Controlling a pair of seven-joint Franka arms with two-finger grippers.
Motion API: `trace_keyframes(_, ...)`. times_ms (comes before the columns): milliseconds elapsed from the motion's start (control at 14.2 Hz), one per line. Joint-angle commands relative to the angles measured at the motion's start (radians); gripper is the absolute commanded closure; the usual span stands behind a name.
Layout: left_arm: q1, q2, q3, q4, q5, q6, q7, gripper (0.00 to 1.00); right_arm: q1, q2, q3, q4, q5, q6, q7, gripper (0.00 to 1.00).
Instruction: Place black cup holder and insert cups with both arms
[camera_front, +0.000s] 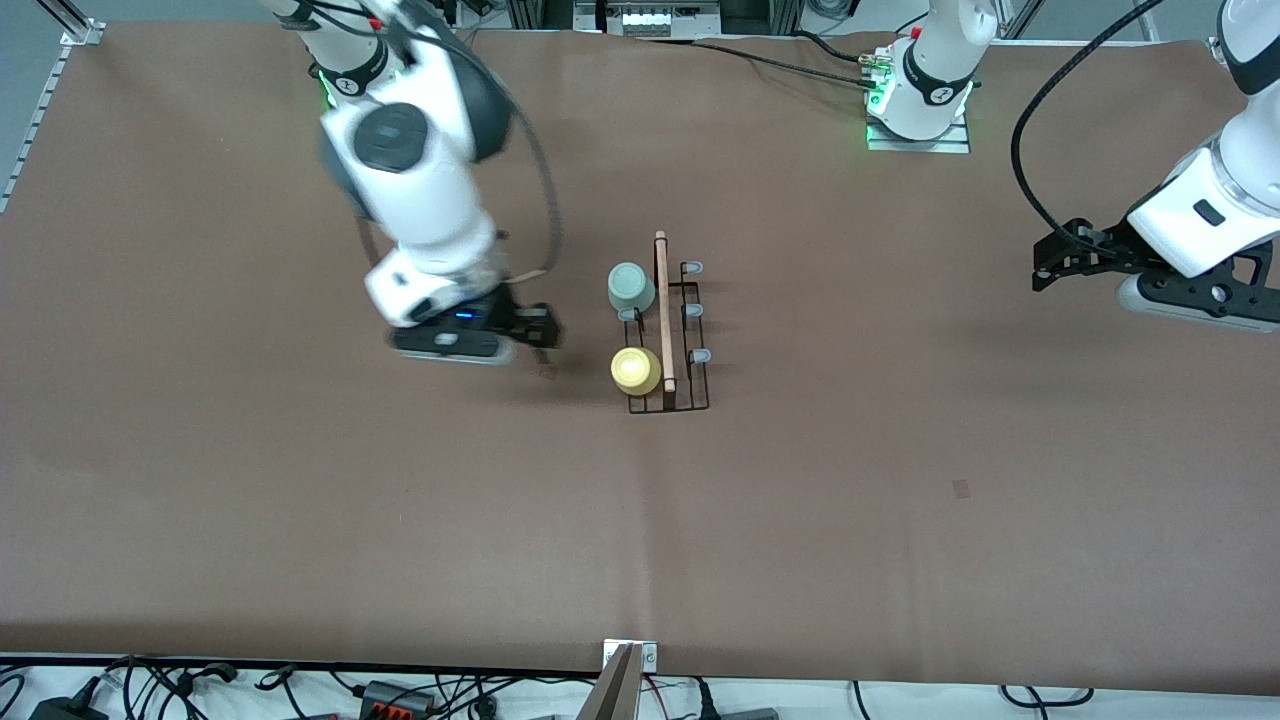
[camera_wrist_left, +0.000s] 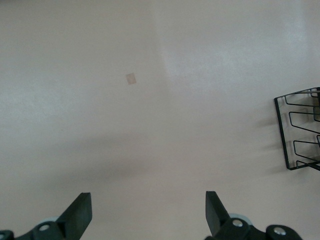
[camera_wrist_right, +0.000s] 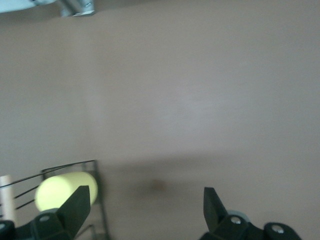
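Observation:
The black cup holder (camera_front: 685, 375) stands mid-table, its wooden rod handle (camera_front: 663, 310) along the top. On the side toward the right arm's end, a pale green cup (camera_front: 631, 286) and a yellow cup (camera_front: 636, 370) sit on its pegs. My right gripper (camera_front: 538, 328) moves well above the table beside the holder, open and empty. In the right wrist view the yellow cup (camera_wrist_right: 57, 191) shows by one fingertip of this gripper (camera_wrist_right: 146, 206). My left gripper (camera_front: 1046, 264) hangs open over bare table toward the left arm's end. The left wrist view shows that gripper (camera_wrist_left: 147, 212) empty, with the holder (camera_wrist_left: 298, 131) at the edge.
The brown table cover (camera_front: 300, 520) spreads around the holder. A small tape patch (camera_front: 961, 488) lies nearer the front camera, toward the left arm's end; the patch (camera_wrist_left: 131, 78) also shows in the left wrist view. Cables (camera_front: 780, 55) run along the robots' edge.

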Motion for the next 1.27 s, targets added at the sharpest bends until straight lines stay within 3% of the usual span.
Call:
trace_keyframes(0, 0.0, -0.001, 0.001, 0.017, 0.013, -0.007, 0.005, 0.0, -0.136, -0.104, 0.015, -0.022, 0.055, -0.11, -0.182, 0.0)
trace_keyframes(211, 0.0, -0.001, 0.002, 0.016, 0.013, -0.018, 0.005, 0.0, -0.285, -0.199, -0.002, -0.013, 0.114, -0.222, -0.352, 0.0)
trace_keyframes(282, 0.0, 0.0, 0.001, 0.016, 0.013, -0.018, 0.005, 0.0, -0.317, -0.219, -0.046, 0.011, 0.151, -0.262, -0.424, 0.0)
trace_keyframes(423, -0.006, 0.0, 0.001, 0.016, 0.013, -0.018, 0.004, 0.0, -0.318, -0.213, -0.161, 0.112, 0.164, -0.41, -0.519, 0.0)
trace_keyframes(563, -0.002, 0.002, 0.001, 0.014, 0.013, -0.018, 0.004, 0.0, -0.316, -0.207, -0.204, 0.191, 0.144, -0.48, -0.529, 0.0)
trace_keyframes(915, 0.0, 0.0, 0.002, 0.016, 0.013, -0.02, 0.004, 0.0, -0.195, -0.18, -0.405, 0.231, 0.161, -0.572, -0.584, 0.0)
trace_keyframes(1197, -0.008, -0.001, 0.001, 0.017, 0.013, -0.02, 0.001, 0.0, -0.184, -0.19, -0.375, 0.21, 0.161, -0.571, -0.658, 0.0)
